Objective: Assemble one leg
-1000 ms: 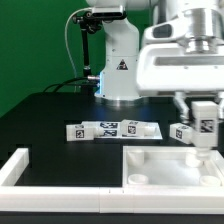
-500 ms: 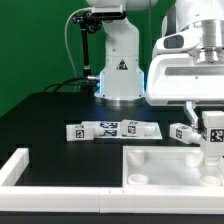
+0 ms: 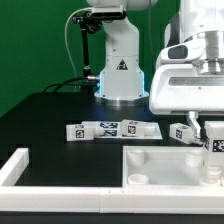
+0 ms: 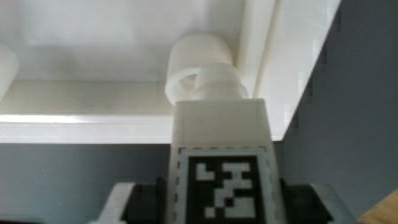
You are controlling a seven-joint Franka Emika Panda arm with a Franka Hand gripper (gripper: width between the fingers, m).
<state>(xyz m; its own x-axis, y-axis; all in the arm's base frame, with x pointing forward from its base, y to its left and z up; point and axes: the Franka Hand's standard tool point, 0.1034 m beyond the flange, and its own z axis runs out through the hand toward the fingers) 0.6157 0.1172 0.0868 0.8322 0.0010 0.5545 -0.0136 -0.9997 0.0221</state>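
Observation:
My gripper (image 3: 214,140) is shut on a white leg (image 3: 214,143) with a black-and-white tag and holds it upright over the right edge of the large white tray-like part (image 3: 160,170). In the wrist view the leg (image 4: 221,150) fills the middle, clamped between my fingers (image 4: 134,200), with its tip over a round corner post (image 4: 201,72) of the tray part. Another leg (image 3: 183,132) lies on the black table just behind, at the exterior view's right.
The marker board (image 3: 112,129) lies on the table in front of the robot base (image 3: 120,70). A white rail (image 3: 15,168) runs along the front, at the exterior view's left. A green wall stands behind.
My gripper has moved toward the exterior view's right and lower with the leg in it, down toward the tray part's right edge.

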